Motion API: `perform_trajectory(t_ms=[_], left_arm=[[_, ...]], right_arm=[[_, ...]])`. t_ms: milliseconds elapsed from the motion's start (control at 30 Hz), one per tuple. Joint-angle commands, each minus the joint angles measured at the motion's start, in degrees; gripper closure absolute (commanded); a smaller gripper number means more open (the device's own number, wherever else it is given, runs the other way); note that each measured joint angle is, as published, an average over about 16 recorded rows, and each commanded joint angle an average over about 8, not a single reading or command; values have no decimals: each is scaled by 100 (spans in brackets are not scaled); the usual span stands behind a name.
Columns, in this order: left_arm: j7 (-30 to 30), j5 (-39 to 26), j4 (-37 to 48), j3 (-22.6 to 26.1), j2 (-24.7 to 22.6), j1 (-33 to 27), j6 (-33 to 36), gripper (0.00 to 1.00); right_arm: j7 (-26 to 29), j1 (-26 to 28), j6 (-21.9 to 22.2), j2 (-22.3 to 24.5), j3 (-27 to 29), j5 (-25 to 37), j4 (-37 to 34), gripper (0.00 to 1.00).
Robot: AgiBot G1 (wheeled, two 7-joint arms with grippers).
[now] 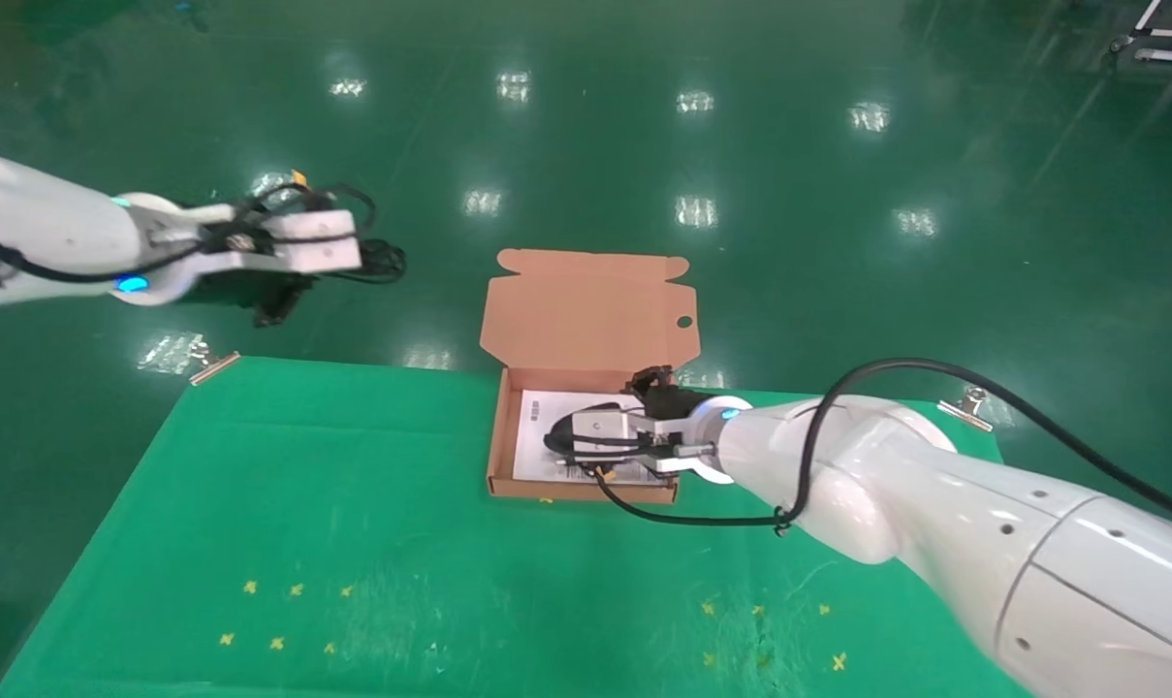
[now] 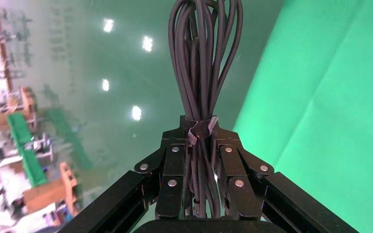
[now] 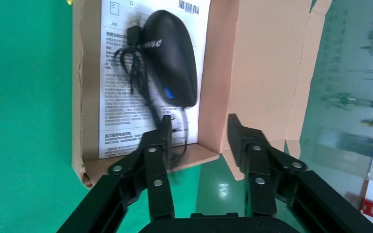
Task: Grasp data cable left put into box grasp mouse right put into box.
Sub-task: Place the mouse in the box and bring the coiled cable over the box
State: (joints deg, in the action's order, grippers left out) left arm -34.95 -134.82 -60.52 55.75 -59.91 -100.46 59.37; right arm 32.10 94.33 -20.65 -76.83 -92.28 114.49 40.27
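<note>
The right hand [image 3: 197, 128] is hanging over the near end of the box [image 1: 500, 427] on the bench [image 1: 353, 543], fingers spread apart and holding nothing. Its wrist view is showing what the head view hides behind the hand: the mouse [image 3: 171, 58] lying inside the box on the white leaflet [image 3: 114, 97], its cord bunched beside it. Farther off, beyond the bench's back edge, the left hand [image 2: 200, 138] is gripping the data cable [image 2: 201, 58] at its tie, loops fanning out past the fingertips.
</note>
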Motion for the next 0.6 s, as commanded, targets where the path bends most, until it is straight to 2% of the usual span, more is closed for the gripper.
perform_trajectory(t_ms=[33,333,600], left_arm=[[-1,30,-4,1,-26,46,-36,100],[57,128,75,57,-365,405,-464,100],[266,288,260,124,-811,839,-1117,100]], right_arm=[[28,16,8,45,23,-14,59,0],[190,432,1,407,213,-80,341,0],[411,835,-176,1172,322,82,685,0]])
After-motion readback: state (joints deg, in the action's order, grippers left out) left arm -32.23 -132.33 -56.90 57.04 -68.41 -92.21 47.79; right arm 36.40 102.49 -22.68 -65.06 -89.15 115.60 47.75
